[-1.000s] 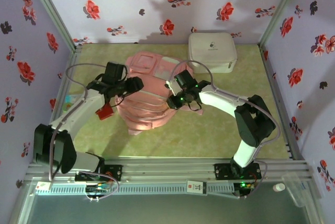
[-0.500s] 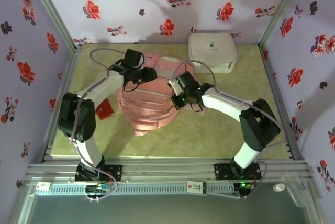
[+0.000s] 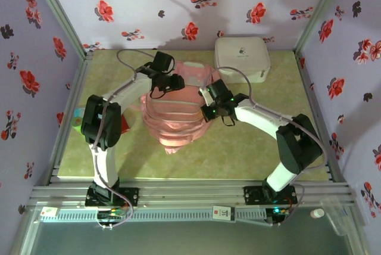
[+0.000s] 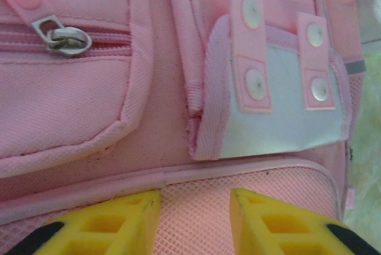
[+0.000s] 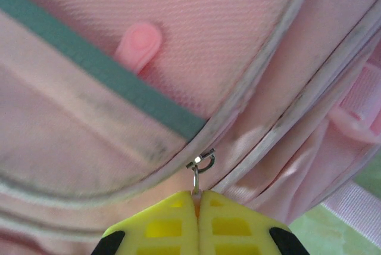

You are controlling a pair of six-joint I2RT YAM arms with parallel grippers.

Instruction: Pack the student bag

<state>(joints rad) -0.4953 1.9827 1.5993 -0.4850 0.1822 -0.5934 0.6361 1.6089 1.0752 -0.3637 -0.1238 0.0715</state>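
Observation:
The student bag (image 3: 175, 115) is a big pink backpack lying mid-table. My left gripper (image 3: 174, 82) hovers at its far end. In the left wrist view the left gripper (image 4: 195, 219) is open, its yellow fingers (image 4: 119, 225) apart over the bag's pink mesh panel (image 4: 196, 198), below a snap-flap pocket (image 4: 280, 100) and a metal zip slider (image 4: 62, 37). My right gripper (image 3: 209, 111) sits at the bag's right side. In the right wrist view the right gripper (image 5: 198, 198) is shut on a zipper pull (image 5: 194, 184) hanging from its slider (image 5: 202, 162) on the seam.
A white rounded hard case (image 3: 241, 58) stands at the back right, close to the bag. A small red item (image 3: 124, 126) lies left of the bag, partly behind my left arm. Flowered walls enclose the table on three sides.
My left arm swung from beside the red item to the bag's far end, its jaws narrowing. The right gripper closed on the zipper pull, and the bag shifted slightly right.

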